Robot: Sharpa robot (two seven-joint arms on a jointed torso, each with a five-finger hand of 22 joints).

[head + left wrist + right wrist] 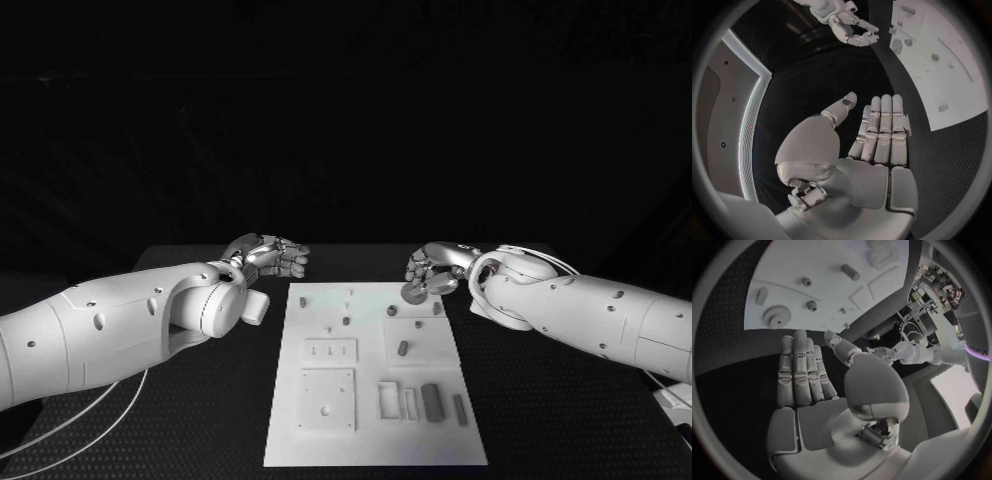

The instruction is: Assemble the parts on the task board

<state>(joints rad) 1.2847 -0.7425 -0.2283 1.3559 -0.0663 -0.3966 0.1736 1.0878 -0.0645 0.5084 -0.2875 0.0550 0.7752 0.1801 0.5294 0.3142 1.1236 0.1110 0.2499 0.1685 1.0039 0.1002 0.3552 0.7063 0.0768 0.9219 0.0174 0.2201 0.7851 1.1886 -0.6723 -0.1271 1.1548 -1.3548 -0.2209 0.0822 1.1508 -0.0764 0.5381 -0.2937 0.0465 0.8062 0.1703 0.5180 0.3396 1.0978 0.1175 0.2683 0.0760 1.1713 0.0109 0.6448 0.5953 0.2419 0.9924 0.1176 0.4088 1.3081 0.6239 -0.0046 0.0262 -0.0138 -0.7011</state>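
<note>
The task board (pixel 375 375) lies flat in the middle of the black surface (pixel 548 400), long side running away from the robot, and everything else is best placed against it. The left robot hand (pixel 271 256) hangs off the board's far left corner, over bare surface. Its wrist view shows the fingers (pixel 882 127) stretched out straight side by side and the thumb out to the side, with nothing in the palm: it is open and empty. I'd guess it is parked there to keep out of the way.

The right robot hand (pixel 433 272) hovers at the board's far right corner, right above a small toothed wheel (pixel 776 316) that lies flat on the white plate. From overhead it looks close to the wheel, but the right wrist view shows flat, spread fingers (pixel 799 365) with no part between them, so it too holds nothing. My judgement is that the wheel is its likely target, since the hand is poised over it.

The other parts lie loose on the board: short pegs (pixel 392 311) near the far end, a stubby cylinder (pixel 405 349) at the middle, and a dark bar (pixel 431 402) and thinner rod (pixel 460 409) near the end closest to the robot, beside raised white blocks (pixel 327 399). Nothing looks assembled yet.

The surface is matt and black, and the room beyond it is dark.
</note>
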